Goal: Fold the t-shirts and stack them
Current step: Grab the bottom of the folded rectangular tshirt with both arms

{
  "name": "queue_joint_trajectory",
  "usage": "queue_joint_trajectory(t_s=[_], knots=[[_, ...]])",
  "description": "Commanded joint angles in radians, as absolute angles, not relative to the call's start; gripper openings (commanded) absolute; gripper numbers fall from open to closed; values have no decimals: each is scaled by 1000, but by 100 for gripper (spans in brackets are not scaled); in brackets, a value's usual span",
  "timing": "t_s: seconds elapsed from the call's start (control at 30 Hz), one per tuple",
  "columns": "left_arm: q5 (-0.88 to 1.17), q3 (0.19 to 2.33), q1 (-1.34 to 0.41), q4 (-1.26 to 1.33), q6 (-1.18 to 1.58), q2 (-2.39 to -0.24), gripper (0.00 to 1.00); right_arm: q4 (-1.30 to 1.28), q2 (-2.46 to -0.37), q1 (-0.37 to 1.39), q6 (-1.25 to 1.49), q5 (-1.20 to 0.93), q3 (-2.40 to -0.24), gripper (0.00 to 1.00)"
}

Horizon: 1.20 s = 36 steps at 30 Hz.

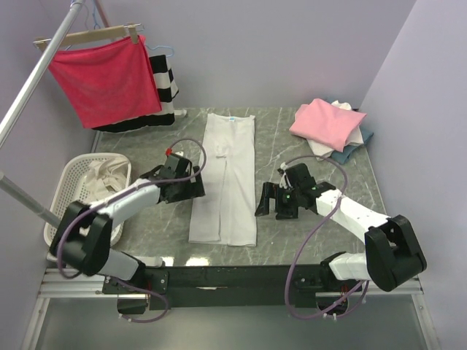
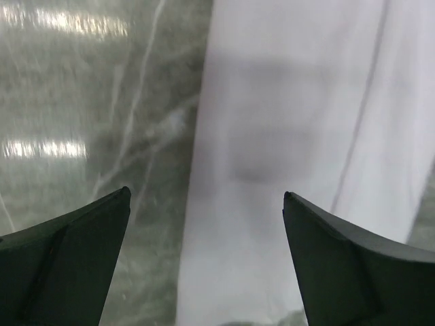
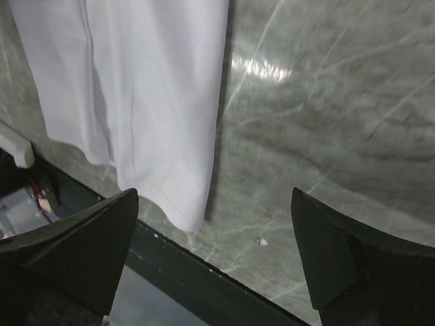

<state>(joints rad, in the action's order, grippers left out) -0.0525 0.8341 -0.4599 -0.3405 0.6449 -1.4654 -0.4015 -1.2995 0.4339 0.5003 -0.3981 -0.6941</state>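
A white t-shirt [image 1: 225,179] lies on the table folded lengthwise into a long strip, its neck label at the far end. My left gripper [image 1: 198,188] is open at the strip's left edge; in the left wrist view the white cloth [image 2: 285,136] lies between and beyond its fingers. My right gripper [image 1: 264,200] is open and empty just right of the strip; the right wrist view shows the shirt's near hem corner [image 3: 149,122]. A stack of folded t-shirts [image 1: 330,125], pink on top of white and blue-grey, sits at the back right.
A white laundry basket [image 1: 67,182] with pale cloth stands at the left edge. A red cloth on a wooden hanger [image 1: 106,76] and a striped garment [image 1: 164,84] hang at the back left. The table's front edge [image 3: 204,272] is close below the right gripper.
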Motion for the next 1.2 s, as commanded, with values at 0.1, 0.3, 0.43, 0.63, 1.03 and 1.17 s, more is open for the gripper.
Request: queue_joint_trajectory(t_s=[0.1, 0.3, 0.43, 0.63, 1.03, 1.17], knots=[[-94, 763, -543, -521, 828, -1202, 99, -348, -1270, 489, 505, -514, -601, 97], [-61, 632, -644, -595, 960, -1066, 99, -308, -1279, 558, 540, -517, -571, 95], [-71, 575, -721, -607, 1038, -1037, 98, -287, -1290, 597, 569, -502, -558, 93], [-117, 531, -767, -611, 1098, -1075, 97, -238, -1339, 624, 604, -477, -555, 86], [-141, 439, -782, -440, 1103, -1086, 78, -179, -1465, 666, 640, -505, -574, 67], [-135, 426, -784, -397, 1092, -1088, 66, -187, -1471, 670, 650, -491, -572, 65]])
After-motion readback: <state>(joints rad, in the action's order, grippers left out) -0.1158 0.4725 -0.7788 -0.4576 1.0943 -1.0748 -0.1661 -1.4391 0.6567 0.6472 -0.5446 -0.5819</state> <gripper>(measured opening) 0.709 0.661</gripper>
